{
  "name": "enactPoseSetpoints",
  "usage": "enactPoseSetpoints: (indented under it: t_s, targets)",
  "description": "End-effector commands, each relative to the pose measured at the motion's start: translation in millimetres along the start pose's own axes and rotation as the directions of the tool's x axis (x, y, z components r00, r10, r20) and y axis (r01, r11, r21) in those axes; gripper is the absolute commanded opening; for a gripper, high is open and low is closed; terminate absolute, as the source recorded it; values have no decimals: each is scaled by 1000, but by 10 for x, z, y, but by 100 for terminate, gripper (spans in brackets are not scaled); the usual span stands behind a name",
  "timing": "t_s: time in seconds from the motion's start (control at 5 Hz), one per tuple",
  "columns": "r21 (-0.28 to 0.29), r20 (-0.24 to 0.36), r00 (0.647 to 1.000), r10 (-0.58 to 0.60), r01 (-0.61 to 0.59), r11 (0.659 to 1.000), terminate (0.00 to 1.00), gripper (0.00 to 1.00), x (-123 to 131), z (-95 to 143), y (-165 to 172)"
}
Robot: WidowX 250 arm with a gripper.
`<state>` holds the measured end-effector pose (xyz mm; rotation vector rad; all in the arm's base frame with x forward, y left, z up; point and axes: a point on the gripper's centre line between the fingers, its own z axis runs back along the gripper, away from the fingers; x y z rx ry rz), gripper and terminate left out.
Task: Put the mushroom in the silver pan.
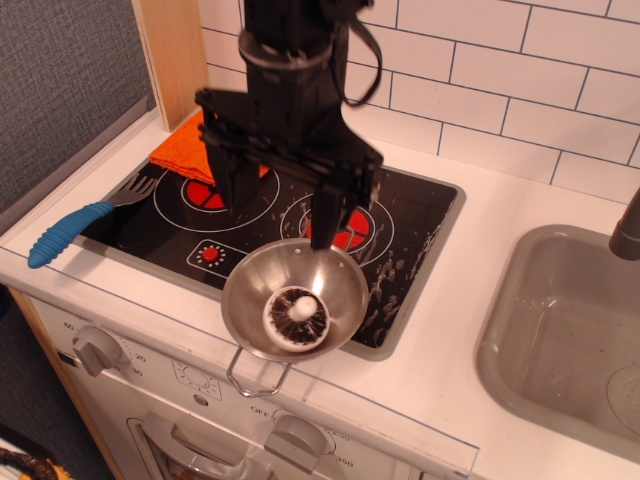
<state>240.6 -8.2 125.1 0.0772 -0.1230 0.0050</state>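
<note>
Observation.image takes in one mushroom (298,311), lying stem-up with its dark ribbed underside showing, at the bottom of one silver pan (250,288) that sits on the front edge of the black toy hob (420,235). One gripper (278,200) hangs above the pan's far rim, its two fingers spread wide and holding nothing, clear of the mushroom. One fork (85,218) with a blue handle lies at the hob's left edge, and one orange cloth (182,145) sits at the back left, partly hidden behind the arm. Two red burner marks show, both partly covered by the gripper. One grey sink (520,330) is cut off at the right edge. Two knobs (92,349) sit on the front panel; the small numbers printed around them are too fine to read reliably
</note>
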Motion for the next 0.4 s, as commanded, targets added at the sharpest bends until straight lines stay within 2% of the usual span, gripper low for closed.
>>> enactPoseSetpoints:
  t_s: [0.0,0.2]
  targets:
    - [-26,-1,1000,29,-29,999,0,100,59,10,38]
    - [-26,-1,1000,29,-29,999,100,100,59,10,38]
